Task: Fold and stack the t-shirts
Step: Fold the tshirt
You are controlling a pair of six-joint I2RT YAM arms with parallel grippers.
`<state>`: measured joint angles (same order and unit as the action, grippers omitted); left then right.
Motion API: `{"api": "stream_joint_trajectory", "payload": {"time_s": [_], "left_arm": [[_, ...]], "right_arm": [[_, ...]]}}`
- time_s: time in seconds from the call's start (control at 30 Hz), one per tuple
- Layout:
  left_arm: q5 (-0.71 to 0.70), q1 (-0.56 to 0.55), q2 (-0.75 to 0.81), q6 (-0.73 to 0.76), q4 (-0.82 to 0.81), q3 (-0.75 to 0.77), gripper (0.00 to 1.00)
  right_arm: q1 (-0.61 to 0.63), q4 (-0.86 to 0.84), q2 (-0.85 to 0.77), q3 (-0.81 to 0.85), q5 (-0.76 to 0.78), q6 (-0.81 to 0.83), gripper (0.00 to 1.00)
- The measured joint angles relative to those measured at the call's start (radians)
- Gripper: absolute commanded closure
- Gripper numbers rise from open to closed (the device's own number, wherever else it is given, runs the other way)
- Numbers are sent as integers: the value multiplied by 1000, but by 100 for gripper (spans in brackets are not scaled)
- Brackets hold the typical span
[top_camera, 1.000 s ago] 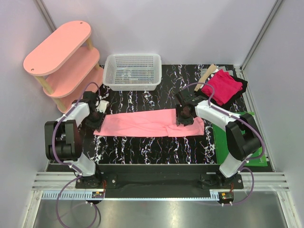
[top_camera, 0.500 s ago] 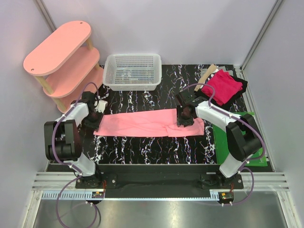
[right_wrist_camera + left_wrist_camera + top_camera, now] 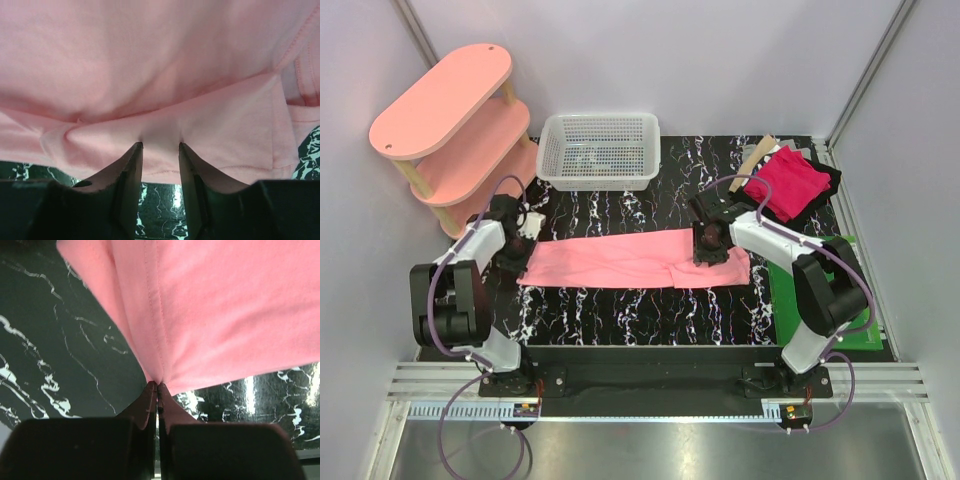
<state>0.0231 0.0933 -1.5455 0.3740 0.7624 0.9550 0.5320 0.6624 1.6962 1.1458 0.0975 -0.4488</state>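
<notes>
Left pincer (image 3: 158, 386) pinching edge of salmon-pink t-shirt (image 3: 620, 262); right pincer (image 3: 160, 145) spread, tips on it. 1 magenta-red t-shirt (image 3: 788, 182) lies well apart.

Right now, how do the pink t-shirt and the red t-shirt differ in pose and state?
The pink t-shirt lies stretched in a long band across the middle of the table; the red t-shirt is a compact heap at the far right corner. The left gripper is shut on the pink one's edge and the right gripper is at its other end; neither is near the red one. Both are plain cloth.
</notes>
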Motion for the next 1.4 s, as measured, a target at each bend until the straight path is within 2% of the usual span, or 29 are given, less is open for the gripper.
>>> {"api": "stream_joint_trajectory", "payload": {"time_s": [0.27,0.7,0.93,0.97,1.03,1.13,1.17,1.23,1.4], "left_arm": [[0,11,79,13,14,-34,100],[-2,34,98,29,-16,-153,100],[-17,68,144,64,-32,-216,100],[-22,73,153,70,-33,-216,93],[-31,77,172,80,-32,-215,87],[-50,80,193,93,-16,-201,55],[-60,81,202,99,2,-176,49],[-64,83,214,100,26,-128,48],[-35,82,247,82,86,33,40]], "right_arm": [[-66,-7,224,143,5,-7,61],[-151,-36,264,195,-65,-30,62],[-153,-61,247,172,-92,-36,55],[-153,-62,243,168,-97,-38,53],[-153,-60,235,164,-95,-43,48],[-153,-53,207,156,-71,-53,35],[-153,-50,192,153,-59,-55,32],[-150,-45,153,145,-30,-56,30],[-109,-35,26,138,53,-34,32]]}}
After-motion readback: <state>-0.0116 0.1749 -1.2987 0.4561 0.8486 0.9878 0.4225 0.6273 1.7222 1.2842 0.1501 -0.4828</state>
